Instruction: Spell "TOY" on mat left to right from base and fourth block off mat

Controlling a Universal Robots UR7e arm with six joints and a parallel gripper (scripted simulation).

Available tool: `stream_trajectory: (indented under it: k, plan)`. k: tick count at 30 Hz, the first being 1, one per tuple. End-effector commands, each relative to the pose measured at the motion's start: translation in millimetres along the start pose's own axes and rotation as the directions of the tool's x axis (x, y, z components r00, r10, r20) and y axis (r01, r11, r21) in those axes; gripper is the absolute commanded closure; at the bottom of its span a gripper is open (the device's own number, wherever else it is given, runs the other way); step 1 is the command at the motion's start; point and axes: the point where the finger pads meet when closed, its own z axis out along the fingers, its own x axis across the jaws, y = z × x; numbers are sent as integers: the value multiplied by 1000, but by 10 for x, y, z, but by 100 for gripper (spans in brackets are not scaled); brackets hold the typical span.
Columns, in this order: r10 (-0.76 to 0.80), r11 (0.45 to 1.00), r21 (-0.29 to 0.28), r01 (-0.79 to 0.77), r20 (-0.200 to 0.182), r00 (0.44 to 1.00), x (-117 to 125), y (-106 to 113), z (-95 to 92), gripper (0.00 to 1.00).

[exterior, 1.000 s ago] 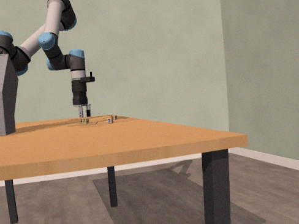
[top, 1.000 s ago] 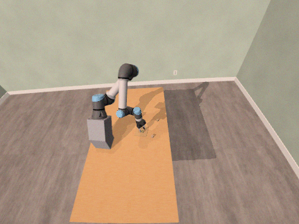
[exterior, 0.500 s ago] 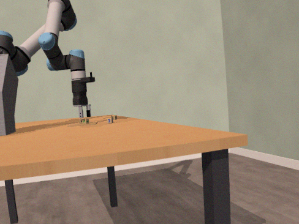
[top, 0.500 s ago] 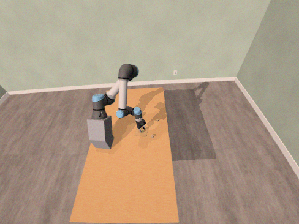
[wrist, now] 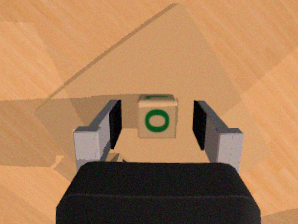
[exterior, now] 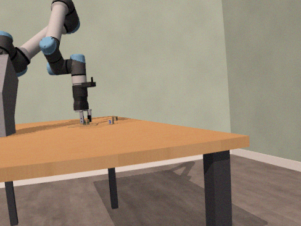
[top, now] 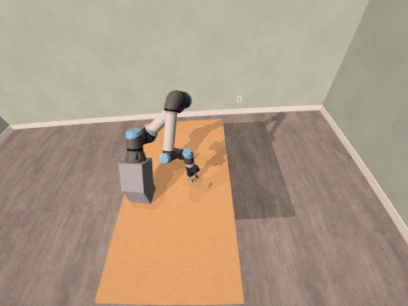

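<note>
In the wrist view a small wooden block with a green O [wrist: 157, 120] lies flat on the tan mat [wrist: 149, 70]. My gripper [wrist: 157, 115] is open, low over the mat, with one finger on each side of the O block and a gap to each. In the exterior view the gripper [exterior: 84, 118] reaches down to the table with the O block [exterior: 86, 121] between its fingers. Two more blocks [exterior: 110, 121] [exterior: 115, 118] lie to the right of it. In the top view the gripper [top: 194, 178] is over the mat, with small blocks [top: 209, 184] [top: 215, 164] nearby. Their letters are too small to read.
The mat is almost the same colour as the wooden table [top: 175, 217]. The robot's grey base [top: 136, 181] stands at the table's left edge. The far table edge runs close behind the blocks in the exterior view.
</note>
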Motion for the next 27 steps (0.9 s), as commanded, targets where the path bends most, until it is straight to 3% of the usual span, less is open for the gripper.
stream_trajectory:
  k: [1,27]
  plan:
    - [0,1000,1,0,1,1000,-2,-3,71,0]
    - [0,1000,1,0,1,1000,-2,-3,100,0]
